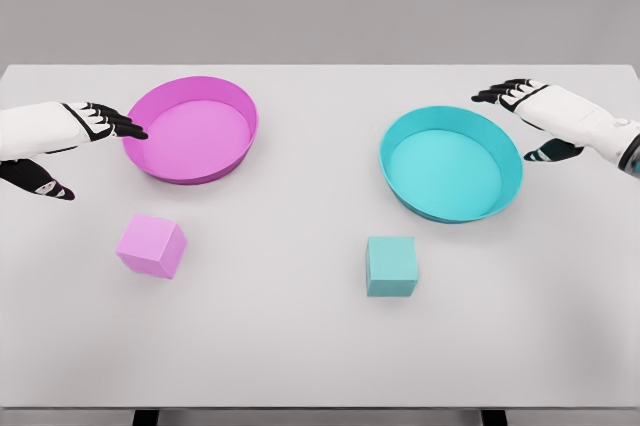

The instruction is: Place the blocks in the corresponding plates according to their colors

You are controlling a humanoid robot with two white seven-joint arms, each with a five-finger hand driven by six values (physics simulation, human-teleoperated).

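Observation:
A pink block [151, 245] lies on the white table in front of the pink plate [240, 106]. A teal block [391, 266] sits in front of the teal plate [510, 161]. My left hand [95, 131] hovers at the left rim of the pink plate, fingers spread, thumb hanging below, holding nothing. My right hand [520, 111] hangs beside the far right rim of the teal plate, fingers stretched out and empty. Both hands are well behind their blocks.
The white table [300, 346] ends in a front edge near the bottom of the view and a back edge behind the plates. A grey wall stands beyond.

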